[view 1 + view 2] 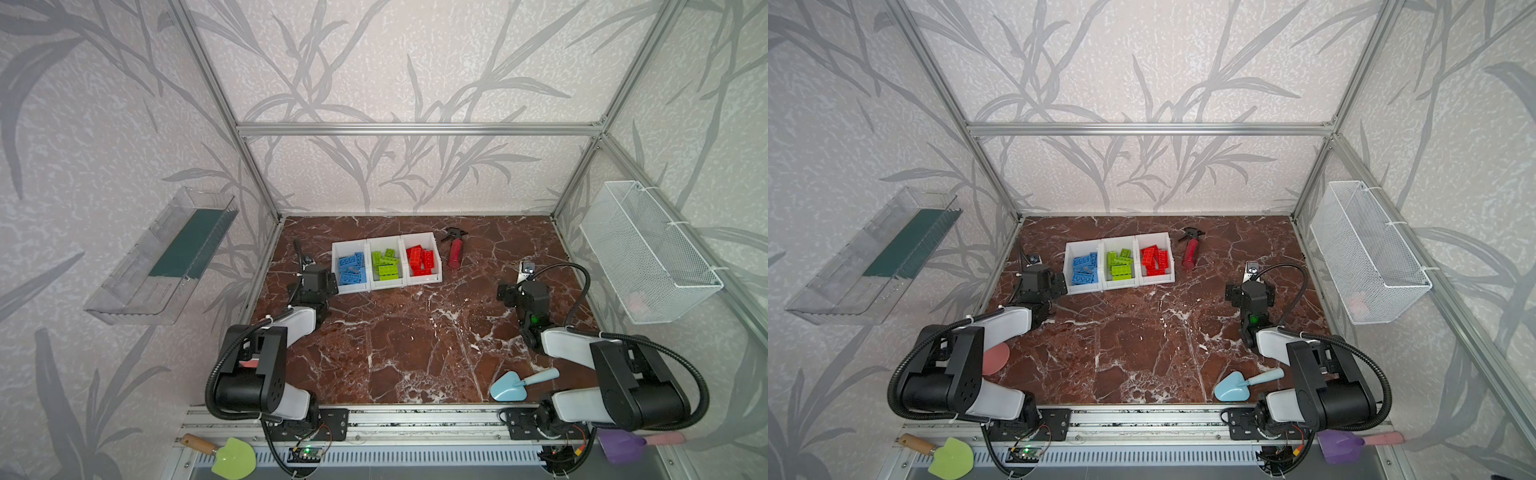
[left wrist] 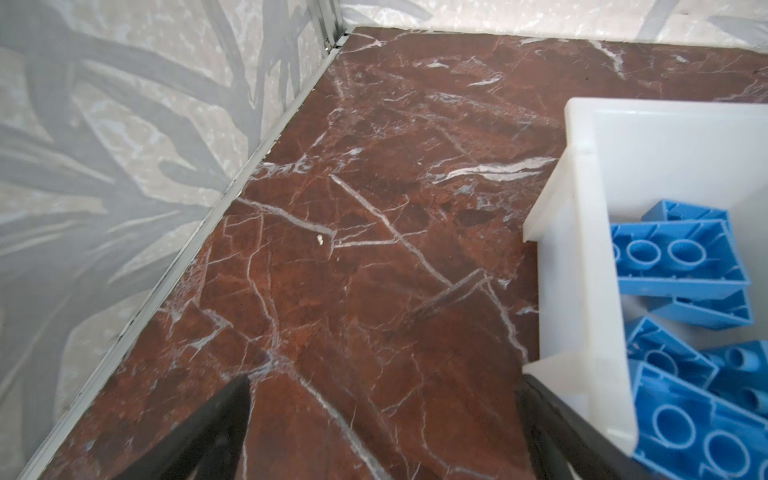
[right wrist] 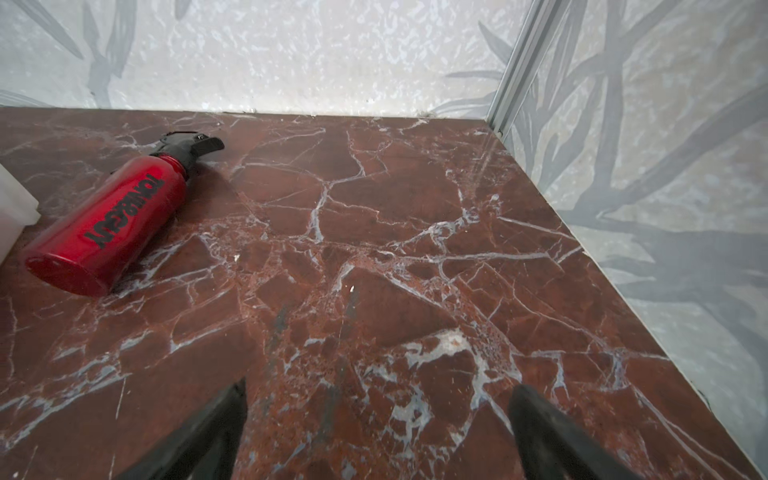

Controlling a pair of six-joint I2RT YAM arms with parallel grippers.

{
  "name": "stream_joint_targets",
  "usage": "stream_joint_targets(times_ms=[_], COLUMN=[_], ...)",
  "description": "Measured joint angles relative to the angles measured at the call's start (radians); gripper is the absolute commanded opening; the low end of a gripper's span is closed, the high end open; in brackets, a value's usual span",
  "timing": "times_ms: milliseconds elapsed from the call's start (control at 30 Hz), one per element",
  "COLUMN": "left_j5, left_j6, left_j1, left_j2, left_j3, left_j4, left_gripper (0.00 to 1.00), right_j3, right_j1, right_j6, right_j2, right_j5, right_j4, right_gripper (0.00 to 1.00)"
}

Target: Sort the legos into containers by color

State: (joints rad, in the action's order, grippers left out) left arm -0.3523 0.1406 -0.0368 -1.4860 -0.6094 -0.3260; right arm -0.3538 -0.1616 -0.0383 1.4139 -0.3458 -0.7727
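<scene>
The red-brown marble table (image 1: 415, 345) carries the containers (image 1: 390, 285) near the back wall (image 1: 415, 174) with grey leaf wallpaper. The left gripper (image 2: 384, 380) and the right gripper (image 3: 379, 385) stand wide, holding nothing.

Blue legos (image 2: 681, 257) and bin (image 2: 582, 249) cut off at the wrist view's edge, pink disc (image 1: 995, 358) half hidden under left arm (image 1: 1009, 322), pink object (image 1: 636, 303) in basket (image 1: 648, 249) too blurred to identify

The red-brown marbled tabletop (image 1: 415, 345) carries a row of three joined white plastic open-top bins (image 1: 388, 285) at the far centre-left. A red spray bottle with black nozzle (image 1: 455, 253) lies just right of them (on its side, nozzle toward the far wall). A light-blue plastic trowel (image 1: 509, 386) lies near right, and a pink round disc (image 1: 995, 357) near left.
</scene>
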Motion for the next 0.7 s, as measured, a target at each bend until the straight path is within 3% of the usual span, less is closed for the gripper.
stream_joint_targets(times_ms=[167, 467, 700], left_j5=[0.031, 0.037, 0.044], left_j6=[-0.018, -0.036, -0.037], left_j1=[0.011, 0.014, 0.018], left_j2=[-0.009, -0.016, -0.027], left_j3=[0.004, 0.282, 0.212], left_j4=[-0.064, -0.438, -0.462], left_gripper=[0.99, 0.99, 0.99], right_j3=[0.020, 0.084, 0.116], right_j1=[0.000, 0.000, 0.000], right_j6=[0.033, 0.091, 0.091], right_j2=[0.106, 0.151, 0.158], right_j5=[0.042, 0.167, 0.135], right_j4=[-0.125, -0.301, -0.390], right_gripper=[0.99, 0.99, 0.99])
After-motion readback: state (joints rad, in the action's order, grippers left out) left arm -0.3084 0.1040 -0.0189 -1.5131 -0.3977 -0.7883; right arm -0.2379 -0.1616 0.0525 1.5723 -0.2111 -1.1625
